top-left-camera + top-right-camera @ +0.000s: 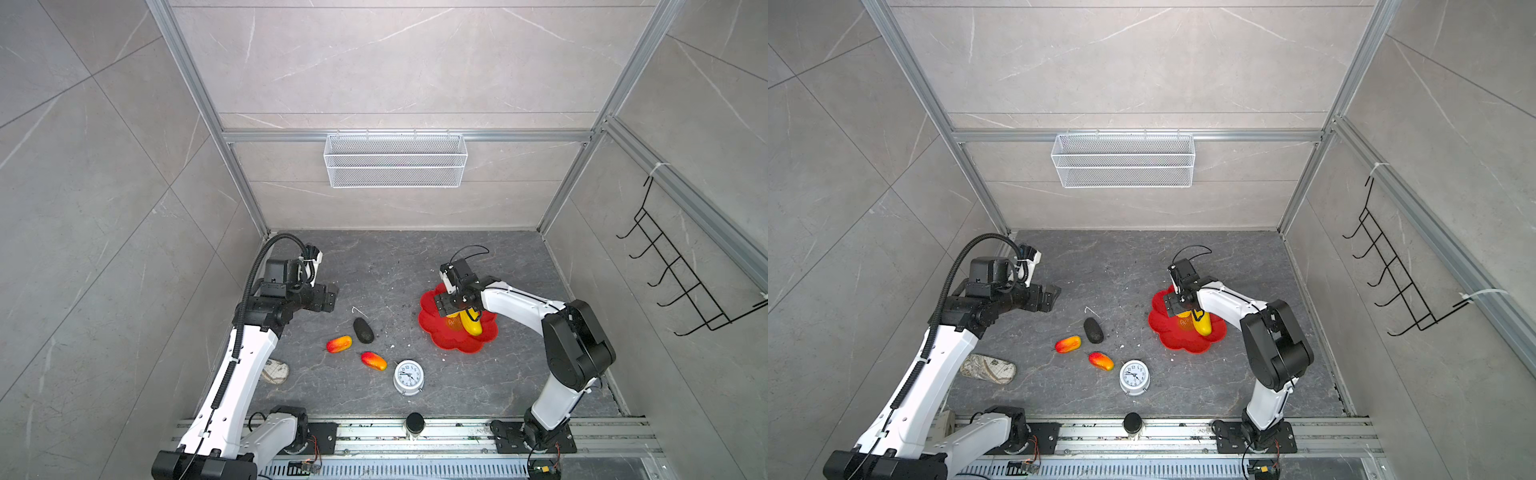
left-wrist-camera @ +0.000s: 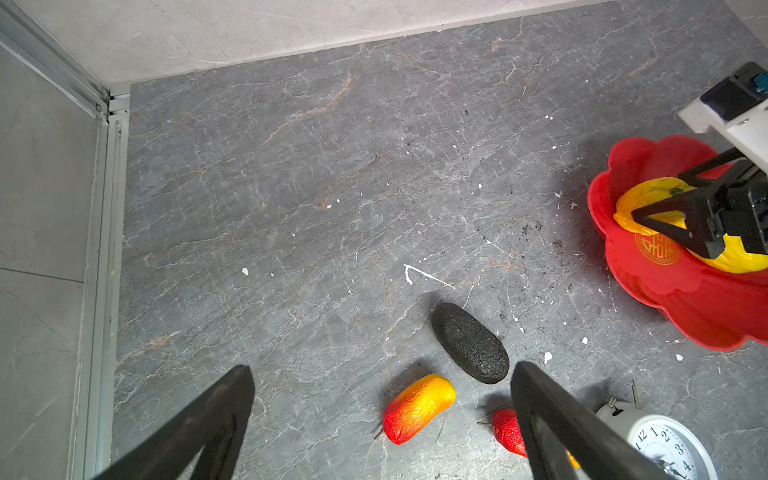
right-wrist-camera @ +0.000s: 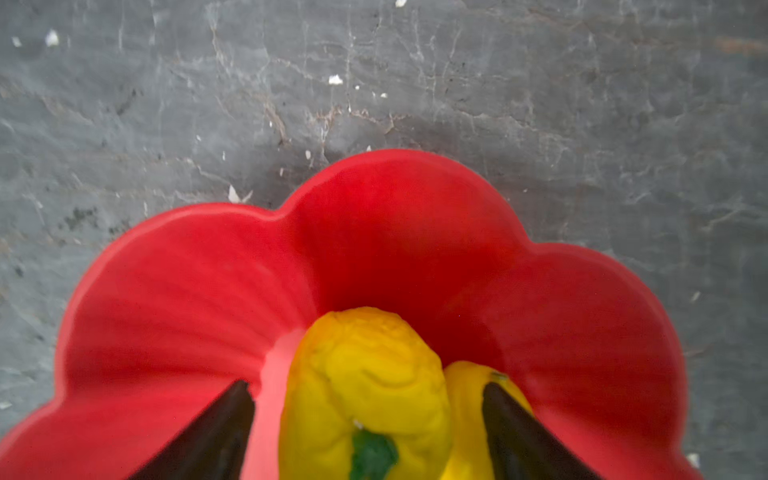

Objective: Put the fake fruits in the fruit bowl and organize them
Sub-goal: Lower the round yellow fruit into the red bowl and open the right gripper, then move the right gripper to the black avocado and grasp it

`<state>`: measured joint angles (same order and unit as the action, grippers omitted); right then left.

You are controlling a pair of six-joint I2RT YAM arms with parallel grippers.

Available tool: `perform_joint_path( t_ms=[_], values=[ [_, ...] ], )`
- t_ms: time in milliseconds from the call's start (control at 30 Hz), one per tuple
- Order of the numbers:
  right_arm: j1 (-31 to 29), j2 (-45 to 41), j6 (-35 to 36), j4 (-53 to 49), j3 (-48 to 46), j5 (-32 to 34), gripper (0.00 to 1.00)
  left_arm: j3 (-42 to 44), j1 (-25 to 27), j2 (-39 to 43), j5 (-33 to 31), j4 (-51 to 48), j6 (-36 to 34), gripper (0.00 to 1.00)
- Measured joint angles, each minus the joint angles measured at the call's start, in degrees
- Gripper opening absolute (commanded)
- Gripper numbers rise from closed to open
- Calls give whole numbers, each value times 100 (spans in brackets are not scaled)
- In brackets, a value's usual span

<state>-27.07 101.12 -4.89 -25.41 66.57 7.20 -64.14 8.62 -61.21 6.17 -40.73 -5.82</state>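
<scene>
**Right gripper standing open over the fruit bowl**

In both top views the right gripper [image 1: 453,315] is hovering over the red fruit bowl [image 1: 449,343], at three o'clock of the dark oval fruit [image 1: 363,330] and mango-like fruits [image 1: 339,344] [image 1: 374,360]. An alarm clock [image 1: 408,376] is crowding them at five o'clock. In the left wrist view the left gripper [image 2: 382,365] is gaping, empty. In the right wrist view the right jaws are standing apart around the ribbed yellow fruit [image 3: 365,374], likely freeing it to settle beside the long yellow fruit [image 3: 463,407].

My right arm [image 1: 519,303] reached forward from its base and folded back toward the middle, and the right gripper [image 3: 365,386] pointed steeply down with its jaws spread wide, gripping nothing. My left arm [image 1: 249,353] stretched forward on its own side. The left gripper [image 2: 382,368] hung above the table, tilted down, jaws wide apart and empty.
</scene>
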Motion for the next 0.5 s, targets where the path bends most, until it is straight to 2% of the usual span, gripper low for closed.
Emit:
perform_joint_path(
  t_ms=[33, 200, 367, 500],
  values=[
    [0, -48, 11, -118, 48, 17, 100, 0, 0, 0, 2, 0, 0, 100],
    [-160, -671, 46, -669, 538, 39, 100, 0, 0, 0, 2, 0, 0, 100],
    [-973, -951, -2, -728, 1268, -66, 100, 0, 0, 0, 15, 2, 0, 100],
    [-1740, -448, -195, -577, 1521, -332, 100, 0, 0, 0, 35, 0, 0, 100]
  ],
)
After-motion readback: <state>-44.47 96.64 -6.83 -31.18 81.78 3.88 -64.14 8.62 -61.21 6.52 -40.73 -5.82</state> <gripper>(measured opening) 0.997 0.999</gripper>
